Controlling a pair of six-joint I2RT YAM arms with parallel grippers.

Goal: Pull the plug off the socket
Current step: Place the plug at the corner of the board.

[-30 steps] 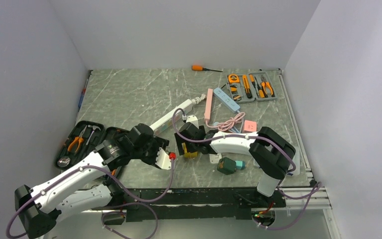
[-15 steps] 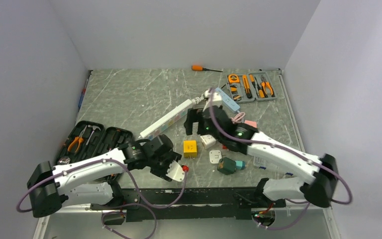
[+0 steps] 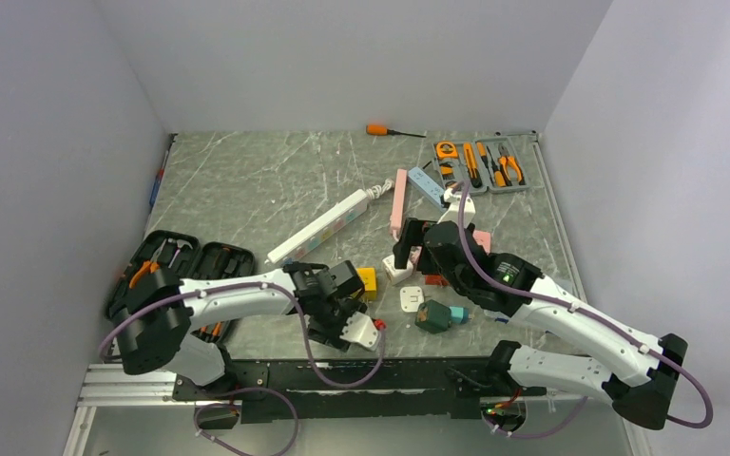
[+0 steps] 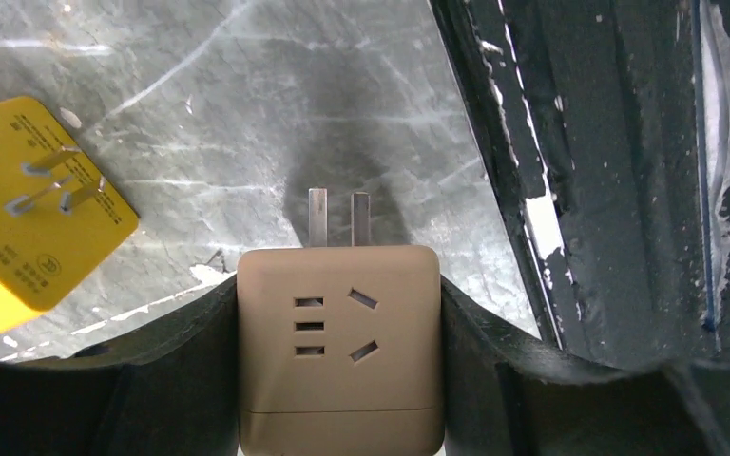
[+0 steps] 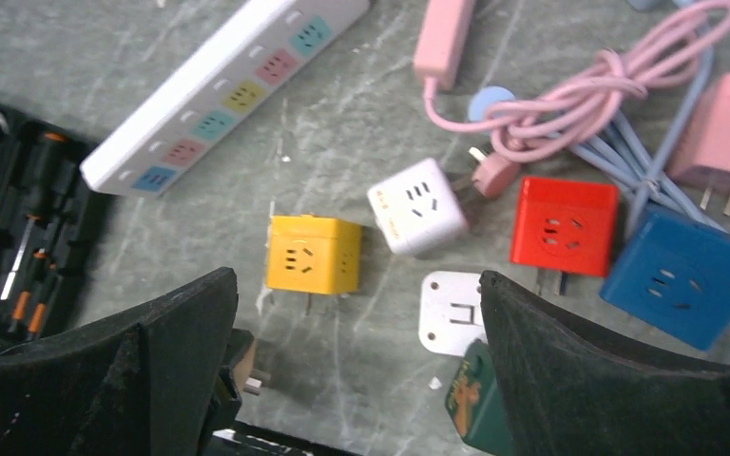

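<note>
Held a beige plug adapter [image 4: 339, 370] between the two fingers [image 4: 152, 380] of the left gripper [image 4: 339, 290], closed onto its flat sides only to the width of the body. Gripped by the sides probably for a straight pull along the prongs [image 4: 337, 217], not across them. Pointed these two flat prongs away from the wrist, bare and touching nothing, with only their shadow on the marble table [image 4: 247, 95] below. Judged therefore as already free of the socket. Found just beside the plug, but apart from it, a yellow cube socket [image 4: 28, 237] lying on the table with its own prongs turned toward the left wrist. Taken as the likely partner, though not with certainty. Positioned the plug near the dark front rail [image 4: 608, 190], away from the crowd of other adapters, perhaps for an easy put-down.

Spread the fingers [image 5: 152, 370] of the right gripper [image 5: 354, 276] wide, with nothing between them. Hovered high over the yellow cube socket, a white cube socket [image 5: 416, 218] and a red cube socket [image 5: 564, 225]. Left open, by my judgement, for lack of anything more to brace. Seen farther out: a pink cable [image 5: 570, 95] in a loose bundle and a white power strip [image 5: 228, 90] lying diagonally.
</note>
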